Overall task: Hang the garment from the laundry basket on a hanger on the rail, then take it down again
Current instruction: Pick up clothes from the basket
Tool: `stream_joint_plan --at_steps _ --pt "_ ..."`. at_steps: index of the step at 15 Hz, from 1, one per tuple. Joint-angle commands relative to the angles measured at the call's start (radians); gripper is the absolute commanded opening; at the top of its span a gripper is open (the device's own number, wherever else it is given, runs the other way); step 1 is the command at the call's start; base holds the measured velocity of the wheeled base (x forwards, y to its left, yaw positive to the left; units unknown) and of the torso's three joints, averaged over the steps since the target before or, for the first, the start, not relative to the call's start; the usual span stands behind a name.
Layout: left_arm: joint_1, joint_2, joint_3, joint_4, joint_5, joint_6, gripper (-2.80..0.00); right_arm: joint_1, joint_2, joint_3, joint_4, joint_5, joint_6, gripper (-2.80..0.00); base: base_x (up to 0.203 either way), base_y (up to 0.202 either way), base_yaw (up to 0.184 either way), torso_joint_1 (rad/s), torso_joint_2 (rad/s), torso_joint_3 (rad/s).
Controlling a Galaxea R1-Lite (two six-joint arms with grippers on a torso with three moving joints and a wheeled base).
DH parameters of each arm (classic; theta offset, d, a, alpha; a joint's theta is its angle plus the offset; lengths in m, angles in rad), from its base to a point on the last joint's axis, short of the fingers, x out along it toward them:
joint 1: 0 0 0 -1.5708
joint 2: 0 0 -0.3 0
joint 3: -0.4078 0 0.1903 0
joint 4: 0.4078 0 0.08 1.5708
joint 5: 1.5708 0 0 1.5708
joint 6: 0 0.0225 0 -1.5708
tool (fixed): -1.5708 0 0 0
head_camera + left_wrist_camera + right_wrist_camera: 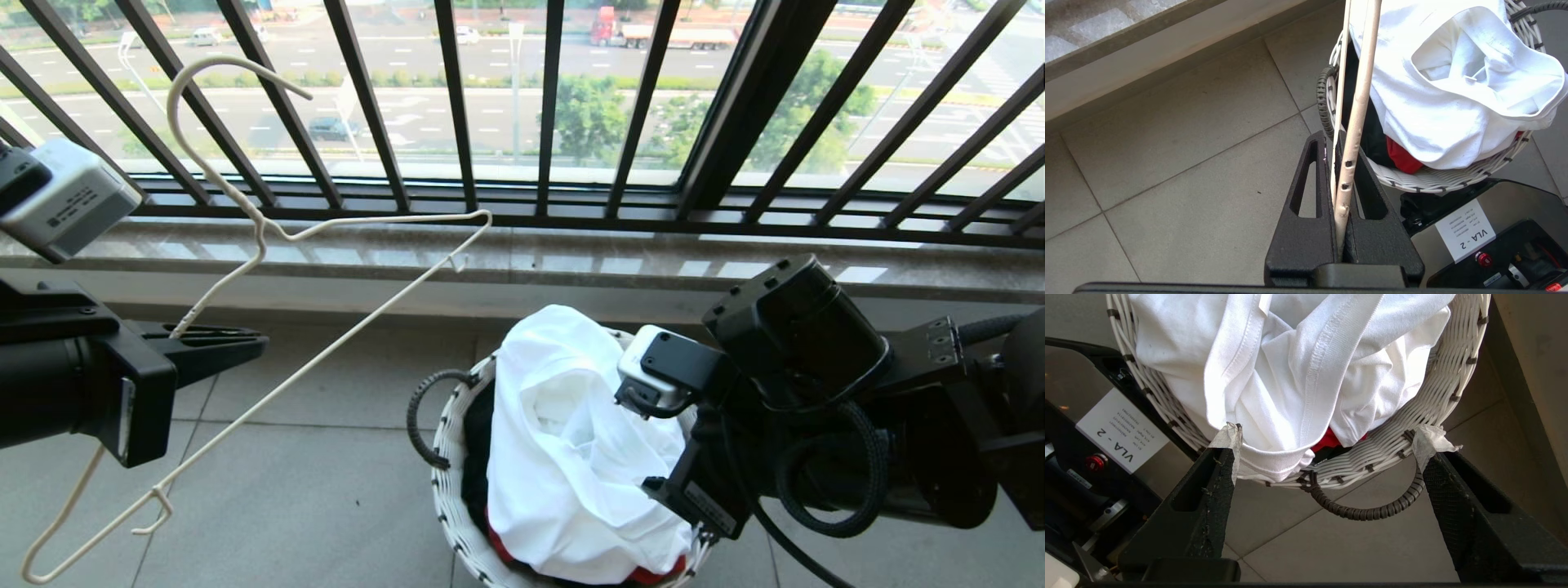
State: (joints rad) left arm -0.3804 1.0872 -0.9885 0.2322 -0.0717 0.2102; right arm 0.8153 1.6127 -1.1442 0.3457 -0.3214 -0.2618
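Right gripper (1327,457) spread wide at basket (1453,375) rim — garment (1290,375) inside.

**Left arm clamped, right arm spread wide**

The left gripper (1345,196) reaches in level from the left, its black wedge-shaped fingers (1302,212) pressed flat together. The right arm comes in from the right, bent downward at the wrist; the right gripper (1331,457) has its black, tape-tipped fingers (1214,490) standing far apart.

A grey tiled floor (326,457) fills the lower part of the head view. On it, at lower centre, stands 1 round white woven laundry basket (447,474), its dark looped handle (420,412) facing left.
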Motion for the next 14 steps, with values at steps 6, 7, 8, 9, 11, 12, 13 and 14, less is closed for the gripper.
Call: stream_joint_plan --at_steps 6,7,8,9,11,12,13,14 --pt "0.000 -0.023 -0.001 0.003 -0.002 0.001 -2.80 0.004 0.127 -0.109 -0.008 -0.108 -0.055 -2.80 0.000 0.000 0.000 0.000 0.00 0.000" --pt "0.000 -0.023 -0.001 0.003 -0.002 0.001 -2.80 0.003 0.151 -0.127 -0.009 -0.157 -0.061 -2.80 0.000 0.000 0.000 0.000 0.00 0.000" --pt "0.000 -0.023 -0.004 0.013 -0.002 0.001 -2.80 0.004 0.166 -0.139 -0.012 -0.193 -0.067 -2.80 0.000 0.000 0.000 0.000 0.00 0.000" --pt "0.000 -0.023 -0.015 0.028 -0.003 0.001 -2.80 0.004 0.177 -0.153 -0.013 -0.198 -0.068 -2.80 0.000 0.000 0.000 0.000 0.00 0.000" --pt "0.000 -0.023 -0.040 0.077 -0.008 0.001 -2.80 0.004 0.192 -0.176 -0.013 -0.202 -0.077 -2.80 0.000 0.000 0.000 0.000 0.00 0.000" --pt "0.000 -0.023 -0.047 0.092 -0.010 0.000 -2.80 0.004 0.200 -0.180 -0.013 -0.214 -0.082 -2.80 0.000 0.000 0.000 0.000 0.00 0.000" --pt "0.000 -0.023 -0.047 0.093 -0.010 0.001 -2.80 0.006 0.209 -0.180 -0.013 -0.222 -0.088 0.00 0.000 0.000 0.000 0.000 0.00 0.000" --pt "0.000 -0.024 -0.047 0.093 -0.010 0.000 -2.80 0.016 0.227 -0.187 -0.014 -0.231 -0.093 0.00 0.000 0.000 0.000 0.000 0.00 0.000"
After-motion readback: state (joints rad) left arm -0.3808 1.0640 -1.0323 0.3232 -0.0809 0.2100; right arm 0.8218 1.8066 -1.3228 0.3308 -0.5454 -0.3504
